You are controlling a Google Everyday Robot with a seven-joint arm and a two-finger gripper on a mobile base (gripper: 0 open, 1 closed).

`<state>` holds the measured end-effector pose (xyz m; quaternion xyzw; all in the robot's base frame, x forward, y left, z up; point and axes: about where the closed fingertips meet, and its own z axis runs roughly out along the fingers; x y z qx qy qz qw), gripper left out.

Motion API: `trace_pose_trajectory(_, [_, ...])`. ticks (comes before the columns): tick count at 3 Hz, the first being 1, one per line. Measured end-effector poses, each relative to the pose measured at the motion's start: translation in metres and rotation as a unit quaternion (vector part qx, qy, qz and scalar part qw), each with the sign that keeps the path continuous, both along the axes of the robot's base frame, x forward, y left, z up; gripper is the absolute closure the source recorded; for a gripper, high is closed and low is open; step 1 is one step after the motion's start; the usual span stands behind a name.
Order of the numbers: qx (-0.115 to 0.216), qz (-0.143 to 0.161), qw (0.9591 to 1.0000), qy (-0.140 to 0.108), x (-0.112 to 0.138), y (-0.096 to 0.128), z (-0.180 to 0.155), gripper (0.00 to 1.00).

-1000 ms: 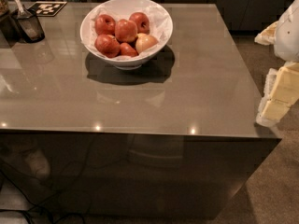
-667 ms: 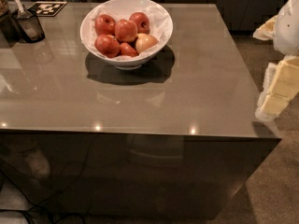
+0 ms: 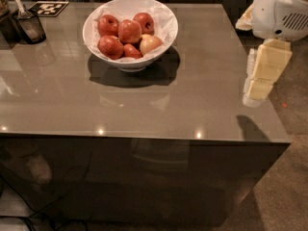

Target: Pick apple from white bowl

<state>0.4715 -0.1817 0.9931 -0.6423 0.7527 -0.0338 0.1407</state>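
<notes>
The white bowl [image 3: 166, 35], lined with crinkled white paper, stands at the back middle of the grey table [image 3: 144, 109]. It holds several apples. The round red apple [image 3: 129, 31] with a faint blush lies in the middle of the pile. A pale yellowish-tan apple [image 3: 150, 44] lies at the right, and a small dark-red apple [image 3: 131, 51] lies at the front. My gripper [image 3: 263, 76], with cream-coloured fingers, hangs at the table's right edge, well to the right of the bowl and apart from it. It holds nothing. The white arm [image 3: 281, 8] is above it.
A dark cup with a utensil in it [image 3: 29, 27] stands at the back left. A black-and-white marker tag [image 3: 50, 7] lies behind it. The table's right edge drops to carpet [image 3: 288, 129]. Dark cabinets run along the back.
My gripper has moved left and farther back along the table's right edge. More of the white arm shows at the upper right. The bowl and apples have not moved.
</notes>
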Motion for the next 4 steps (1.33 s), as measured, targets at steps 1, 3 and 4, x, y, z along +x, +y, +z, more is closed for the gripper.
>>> trace_pose_trajectory(1, [0.005, 0.0, 0.9999, -0.011, 0.003, 0.002, 0.003, 0.0])
trace_pose_trajectory(3, [0.054, 0.047, 0.996, -0.054, 0.064, 0.059, 0.043, 0.0])
trace_pose_trajectory(4, [0.055, 0.078, 0.9928, -0.072, 0.115, 0.098, 0.068, 0.0])
